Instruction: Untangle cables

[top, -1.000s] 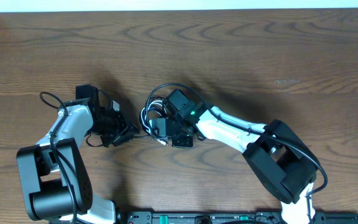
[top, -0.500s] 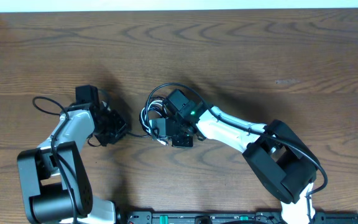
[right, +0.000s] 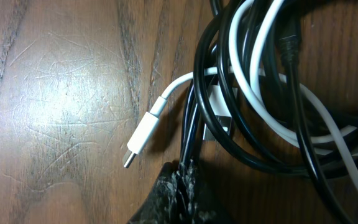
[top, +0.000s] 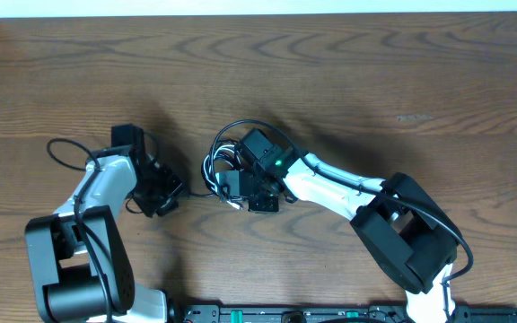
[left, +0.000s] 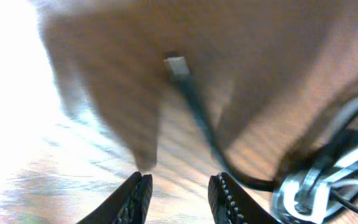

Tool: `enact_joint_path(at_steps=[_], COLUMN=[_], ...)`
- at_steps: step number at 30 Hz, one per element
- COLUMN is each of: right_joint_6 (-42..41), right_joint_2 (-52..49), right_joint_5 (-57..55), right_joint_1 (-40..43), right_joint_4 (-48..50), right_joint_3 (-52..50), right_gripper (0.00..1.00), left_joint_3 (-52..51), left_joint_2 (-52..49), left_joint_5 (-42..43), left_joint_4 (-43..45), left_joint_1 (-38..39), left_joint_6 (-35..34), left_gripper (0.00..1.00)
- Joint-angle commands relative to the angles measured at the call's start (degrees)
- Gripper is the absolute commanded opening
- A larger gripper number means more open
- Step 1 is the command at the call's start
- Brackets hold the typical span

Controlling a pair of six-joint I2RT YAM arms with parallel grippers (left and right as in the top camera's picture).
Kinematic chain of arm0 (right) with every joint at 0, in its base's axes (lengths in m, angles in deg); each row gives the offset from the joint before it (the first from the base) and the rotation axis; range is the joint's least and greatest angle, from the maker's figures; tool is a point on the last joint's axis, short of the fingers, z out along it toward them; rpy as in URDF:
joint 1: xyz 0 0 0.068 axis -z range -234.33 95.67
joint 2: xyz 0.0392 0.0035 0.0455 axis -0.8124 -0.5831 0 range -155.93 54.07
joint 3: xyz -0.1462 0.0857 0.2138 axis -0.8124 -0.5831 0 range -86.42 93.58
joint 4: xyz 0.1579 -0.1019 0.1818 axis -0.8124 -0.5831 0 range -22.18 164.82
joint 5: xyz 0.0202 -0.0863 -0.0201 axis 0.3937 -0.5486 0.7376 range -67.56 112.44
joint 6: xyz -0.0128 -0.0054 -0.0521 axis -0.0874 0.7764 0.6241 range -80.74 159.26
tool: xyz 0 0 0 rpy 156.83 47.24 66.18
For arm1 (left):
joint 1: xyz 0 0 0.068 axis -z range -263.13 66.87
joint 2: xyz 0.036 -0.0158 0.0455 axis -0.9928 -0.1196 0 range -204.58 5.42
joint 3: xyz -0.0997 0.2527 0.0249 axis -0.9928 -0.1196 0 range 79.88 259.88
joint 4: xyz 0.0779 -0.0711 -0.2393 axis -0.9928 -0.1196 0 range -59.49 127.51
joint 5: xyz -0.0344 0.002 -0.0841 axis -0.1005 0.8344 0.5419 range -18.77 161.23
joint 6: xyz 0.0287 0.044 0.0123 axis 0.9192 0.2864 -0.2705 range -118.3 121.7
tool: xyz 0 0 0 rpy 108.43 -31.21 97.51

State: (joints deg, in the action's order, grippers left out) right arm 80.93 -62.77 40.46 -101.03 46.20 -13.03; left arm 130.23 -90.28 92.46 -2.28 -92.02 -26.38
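The cables lie in one tangle (top: 224,167) at the middle of the table. A black cable (right: 272,155) loops round a white cable (right: 248,81) several times. The white cable's plug (right: 143,134) lies free on the wood to the left. My right gripper (right: 188,173) is shut on black strands at the tangle's near edge, and shows as the right gripper (top: 233,187) from overhead. My left gripper (left: 179,182) is open, with nothing between its fingers. Ahead of it a black cable end (left: 197,115) with a small plug (left: 176,64) lies on the table. The left gripper (top: 170,190) sits just left of the tangle.
The dark wooden table (top: 375,72) stretches wide behind and to the right. The left arm's own thick wire (top: 61,149) loops out at the far left. Both arm bases stand along the front edge.
My left gripper has drawn back a little to the left, away from the tangle. The right arm and the tangle have not moved.
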Motion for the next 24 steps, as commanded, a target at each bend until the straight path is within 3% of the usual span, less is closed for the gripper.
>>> enact_joint_path(at_steps=[1,5,13,19,24], right_joint_6=[0.17,0.17,0.17,0.17,0.17], right_joint_2=[-2.36,-2.36,-2.36,-2.36,-2.36], right_joint_5=[-4.81,-4.81,-4.81,-4.81,-4.81], right_joint_1=[-0.28,-0.28,-0.28,-0.28,-0.28], right_joint_4=[-1.42,-1.42,-1.4,-1.4,-1.42], right_joint_3=[-1.95,-1.95,-1.95,-1.95,-1.95], right_gripper=[0.01,0.01,0.01,0.01,0.01], left_joint_3=[2.47,2.45,2.38,2.38,2.38], left_joint_2=[0.15,0.13,-0.11,-0.76,-1.07], left_joint_5=[0.85,0.42,-2.62,2.86,1.79], left_joint_4=[1.46,6.97,9.62,12.39,11.74], left_joint_1=[3.08,7.28,8.13,8.11,8.11], left_joint_6=[1.14,-1.25,-3.74,-1.97,-2.01], left_gripper=[0.36,0.29,0.3,0.34,0.34])
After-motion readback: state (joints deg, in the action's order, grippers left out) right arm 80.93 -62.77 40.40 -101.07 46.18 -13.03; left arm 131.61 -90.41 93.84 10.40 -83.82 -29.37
